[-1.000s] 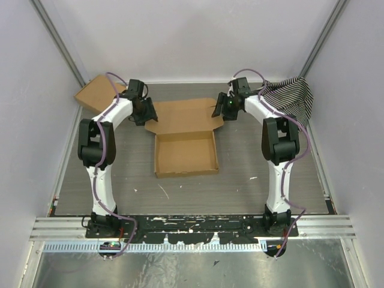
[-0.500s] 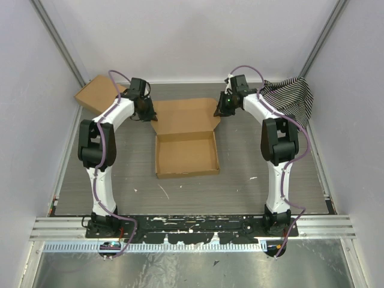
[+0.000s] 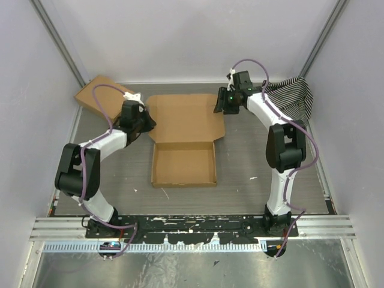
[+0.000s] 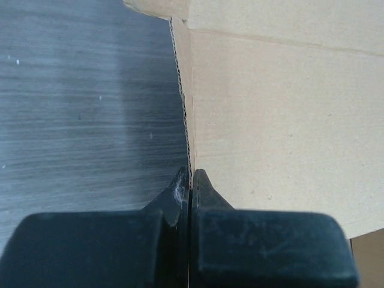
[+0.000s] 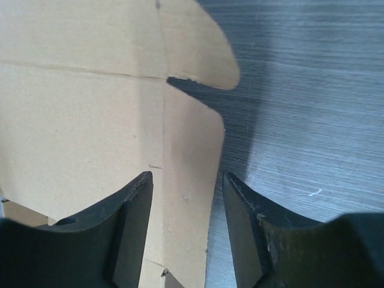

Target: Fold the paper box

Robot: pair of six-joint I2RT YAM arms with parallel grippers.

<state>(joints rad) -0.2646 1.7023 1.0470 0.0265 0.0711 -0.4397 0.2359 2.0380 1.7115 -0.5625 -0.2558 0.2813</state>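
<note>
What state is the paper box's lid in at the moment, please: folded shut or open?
Open: on the paper box, the lid is spread back beyond the tray, whose interior shows uncovered in the top view.

The paper box [image 3: 185, 129] is plain brown cardboard, half folded: a shallow square tray with its walls standing, and the lid panel open beyond it on the far side (rounded side flaps spread out). It sits mid-way across the grey desk [image 3: 240, 180].

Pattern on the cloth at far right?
The cloth is black-and-white striped; best in top external view.
</note>
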